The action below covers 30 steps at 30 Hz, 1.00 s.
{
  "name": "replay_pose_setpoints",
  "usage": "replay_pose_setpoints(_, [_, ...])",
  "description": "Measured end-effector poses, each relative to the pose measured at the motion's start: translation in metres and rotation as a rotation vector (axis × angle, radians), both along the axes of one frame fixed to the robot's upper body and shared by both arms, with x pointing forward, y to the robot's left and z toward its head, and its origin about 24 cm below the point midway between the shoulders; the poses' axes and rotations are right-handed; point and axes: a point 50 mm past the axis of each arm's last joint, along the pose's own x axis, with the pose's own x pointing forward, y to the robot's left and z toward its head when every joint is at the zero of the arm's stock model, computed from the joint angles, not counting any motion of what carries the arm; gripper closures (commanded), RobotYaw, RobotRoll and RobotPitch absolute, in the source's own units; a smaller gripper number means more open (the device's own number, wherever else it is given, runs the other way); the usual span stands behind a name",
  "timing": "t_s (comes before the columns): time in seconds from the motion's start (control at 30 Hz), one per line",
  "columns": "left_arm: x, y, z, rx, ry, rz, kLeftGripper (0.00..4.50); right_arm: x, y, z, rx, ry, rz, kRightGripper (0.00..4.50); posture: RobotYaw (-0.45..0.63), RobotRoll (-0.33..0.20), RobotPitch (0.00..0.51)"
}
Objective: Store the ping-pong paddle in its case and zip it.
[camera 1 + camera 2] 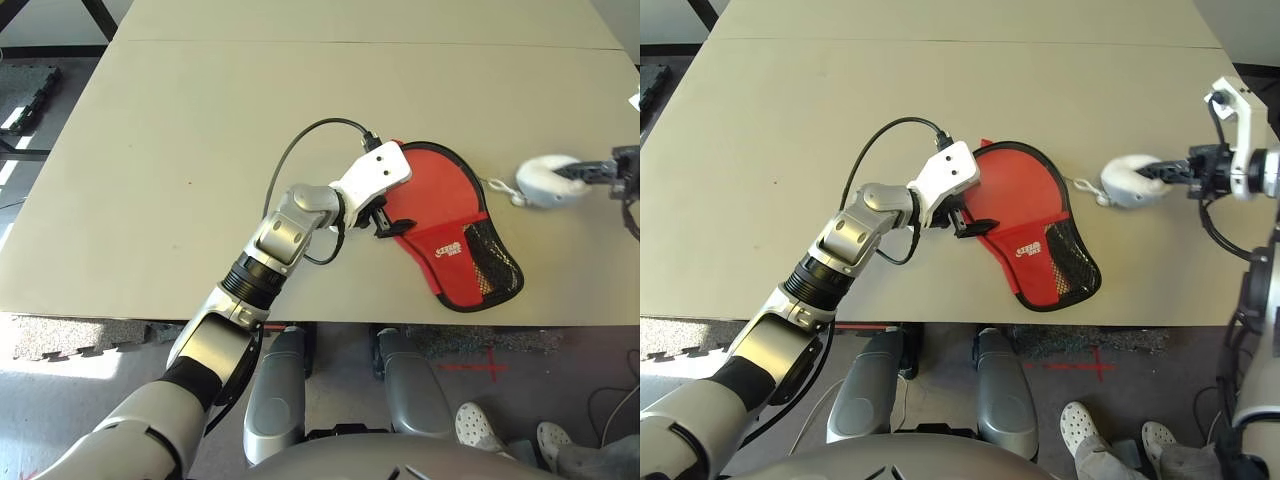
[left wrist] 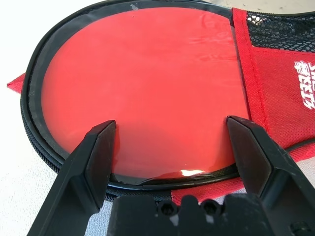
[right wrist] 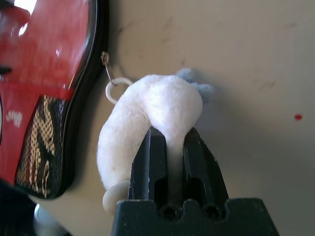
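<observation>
Right gripper [image 1: 1170, 170], seen from the head camera, is pinched on the white pom-pom charm [image 1: 1127, 183], out beyond the round end of the case [image 1: 1025, 215] on the robot's right. A short ring and clip link the charm to the black zipper edging, so the pull runs straight away from the case toward that side. The case lies flat on the table [image 1: 790, 120], its long axis slanting from the round head down to the mesh-pocket end near the table's front edge. Left gripper [image 1: 385, 222] sits at the opposite flank of the case, jaws spread wide, gripping nothing.

From the left wrist, the black fingers [image 2: 93, 162] straddle the case's rim, with the red face of the ping-pong paddle [image 2: 147, 93] showing through the clear panel: the paddle is inside.

From the right wrist, both fingers clamp the charm's narrow middle, the case just beside it. Judging by this, zipping falls to the right arm, while the nearer left could steady the case.
</observation>
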Motion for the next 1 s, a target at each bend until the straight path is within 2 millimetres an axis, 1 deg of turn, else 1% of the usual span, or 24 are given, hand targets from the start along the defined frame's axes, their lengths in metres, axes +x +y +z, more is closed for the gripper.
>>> replay_pose_setpoints(0.13, [0.001, -0.003, -0.001, -0.004, 0.001, -0.006, 0.00, -0.016, -0.005, -0.009, -0.040, 0.071, 0.079, 4.45, -0.11, 0.000, 0.267])
replay_pose_setpoints(0.4, [0.002, -0.006, -0.001, -0.008, 0.004, -0.012, 0.00, -0.050, 0.004, -0.013, -0.020, 0.203, 0.237, 4.45, -0.11, 0.000, 0.261])
replay_pose_setpoints(0.6, [0.005, -0.004, -0.002, -0.014, 0.003, 0.009, 0.00, -0.052, 0.014, -0.017, 0.012, 0.221, 0.301, 4.45, -0.11, 0.000, 0.259])
replay_pose_setpoints(0.67, [0.006, -0.004, -0.002, -0.018, 0.004, 0.012, 0.00, -0.051, 0.014, -0.017, 0.008, 0.215, 0.305, 3.68, -0.11, 0.000, 0.259])
replay_pose_setpoints(0.7, [0.006, -0.004, -0.001, -0.020, 0.002, 0.016, 0.00, -0.048, 0.014, -0.015, 0.001, 0.202, 0.301, 3.41, -0.11, 0.000, 0.259])
replay_pose_setpoints(0.77, [0.006, -0.003, 0.001, -0.027, -0.004, 0.018, 0.00, -0.042, 0.011, -0.010, -0.014, 0.169, 0.278, 2.60, -0.11, 0.000, 0.256])
replay_pose_setpoints(0.83, [0.006, -0.001, 0.003, -0.032, -0.003, 0.022, 0.00, -0.040, 0.007, -0.005, -0.021, 0.145, 0.258, 1.92, -0.11, 0.000, 0.256])
replay_pose_setpoints(0.87, [0.005, 0.001, 0.005, -0.031, -0.003, 0.024, 0.00, -0.039, 0.006, -0.002, -0.019, 0.129, 0.250, 1.51, -0.11, 0.000, 0.256])
replay_pose_setpoints(0.9, [0.005, 0.004, 0.007, -0.037, 0.000, 0.027, 0.00, -0.038, 0.005, 0.001, -0.016, 0.110, 0.241, 1.22, -0.10, 0.000, 0.252])
replay_pose_setpoints(0.93, [0.005, 0.009, 0.010, -0.044, 0.006, 0.039, 0.00, -0.036, 0.004, 0.006, -0.013, 0.083, 0.230, 0.78, -0.10, 0.000, 0.252])
replay_pose_setpoints(1.0, [0.006, 0.020, 0.020, -0.074, 0.017, 0.067, 0.00, -0.034, -0.001, 0.016, -0.006, 0.028, 0.204, 0.08, -0.10, 0.000, 0.252])
